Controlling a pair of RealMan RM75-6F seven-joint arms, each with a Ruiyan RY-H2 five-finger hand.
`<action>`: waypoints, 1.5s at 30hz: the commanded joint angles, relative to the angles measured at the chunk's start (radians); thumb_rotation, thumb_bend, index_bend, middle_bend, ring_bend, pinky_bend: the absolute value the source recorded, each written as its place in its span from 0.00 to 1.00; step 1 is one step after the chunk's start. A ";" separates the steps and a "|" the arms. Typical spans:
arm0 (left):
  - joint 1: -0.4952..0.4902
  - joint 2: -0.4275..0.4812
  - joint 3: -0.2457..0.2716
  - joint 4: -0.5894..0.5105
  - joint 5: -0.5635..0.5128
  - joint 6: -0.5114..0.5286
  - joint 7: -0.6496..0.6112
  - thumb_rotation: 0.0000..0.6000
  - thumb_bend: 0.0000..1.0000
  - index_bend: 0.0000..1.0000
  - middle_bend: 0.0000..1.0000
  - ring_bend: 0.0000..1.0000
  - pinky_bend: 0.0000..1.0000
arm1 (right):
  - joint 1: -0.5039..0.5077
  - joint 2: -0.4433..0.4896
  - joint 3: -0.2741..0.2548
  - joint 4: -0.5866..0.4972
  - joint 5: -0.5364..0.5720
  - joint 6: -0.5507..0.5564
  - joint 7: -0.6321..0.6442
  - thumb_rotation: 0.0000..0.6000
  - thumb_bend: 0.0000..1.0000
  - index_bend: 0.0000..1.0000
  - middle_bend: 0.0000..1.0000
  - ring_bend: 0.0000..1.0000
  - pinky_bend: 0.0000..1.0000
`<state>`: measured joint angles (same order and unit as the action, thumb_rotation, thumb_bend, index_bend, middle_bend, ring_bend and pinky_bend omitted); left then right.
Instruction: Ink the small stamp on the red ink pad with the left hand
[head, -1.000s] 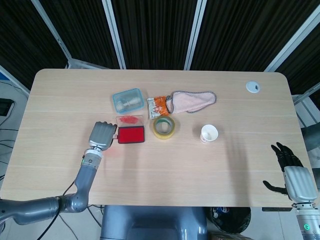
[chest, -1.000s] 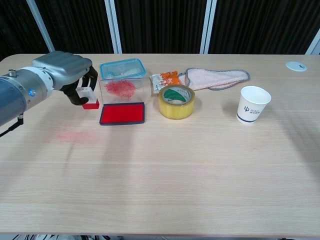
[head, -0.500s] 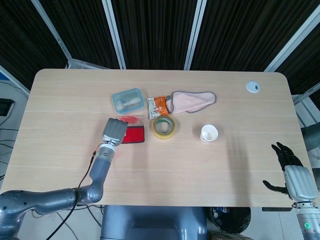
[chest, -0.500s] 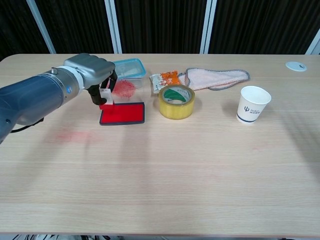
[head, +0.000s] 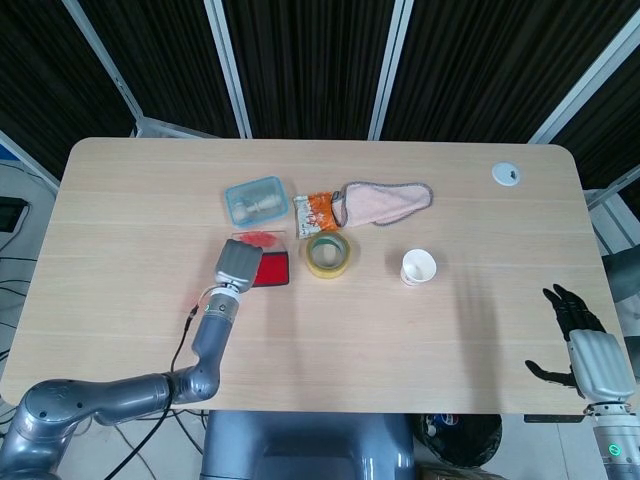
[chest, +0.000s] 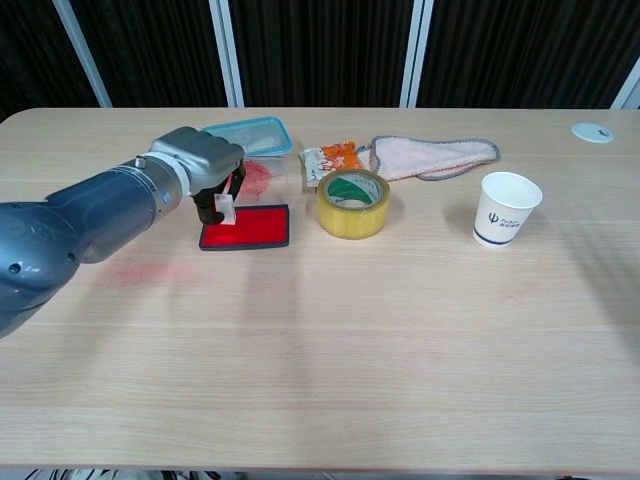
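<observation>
Chest view: my left hand (chest: 197, 166) grips small white stamp (chest: 225, 209), its base down on left part of flat red ink pad (chest: 250, 226). Clear blue-rimmed plastic box (chest: 245, 138) behind pad. Yellow tape roll (chest: 353, 203) just right of pad, white paper cup (chest: 508, 208) further right. Head view: my right hand (head: 585, 335) over table's front right corner, fingers spread, holding nothing.

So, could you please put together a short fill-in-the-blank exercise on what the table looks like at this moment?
1. The left hand holds the small stamp over the ____ ink pad.
2. The roll of yellow tape lies between the ink pad and the paper ____.
3. The pink cloth lies behind the tape, beside an ____ packet.

Missing words: red; cup; orange
</observation>
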<state>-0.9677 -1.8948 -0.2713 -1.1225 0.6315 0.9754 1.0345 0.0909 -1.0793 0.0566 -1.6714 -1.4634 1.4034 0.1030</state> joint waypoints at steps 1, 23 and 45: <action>-0.009 -0.012 -0.001 0.020 -0.006 -0.008 -0.005 1.00 0.53 0.74 0.75 0.50 0.59 | 0.000 0.000 0.000 -0.001 0.001 -0.002 0.001 1.00 0.22 0.04 0.00 0.00 0.19; -0.022 -0.047 0.025 0.094 -0.016 -0.026 -0.011 1.00 0.53 0.74 0.75 0.51 0.59 | 0.001 -0.002 0.002 0.001 0.002 0.002 0.004 1.00 0.22 0.04 0.00 0.00 0.19; -0.018 -0.028 0.029 0.060 -0.012 0.005 -0.004 1.00 0.53 0.74 0.75 0.51 0.59 | 0.000 -0.003 0.002 0.002 -0.002 0.005 0.011 1.00 0.22 0.04 0.00 0.00 0.19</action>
<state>-0.9861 -1.9237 -0.2428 -1.0620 0.6202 0.9801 1.0300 0.0905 -1.0827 0.0583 -1.6690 -1.4651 1.4087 0.1140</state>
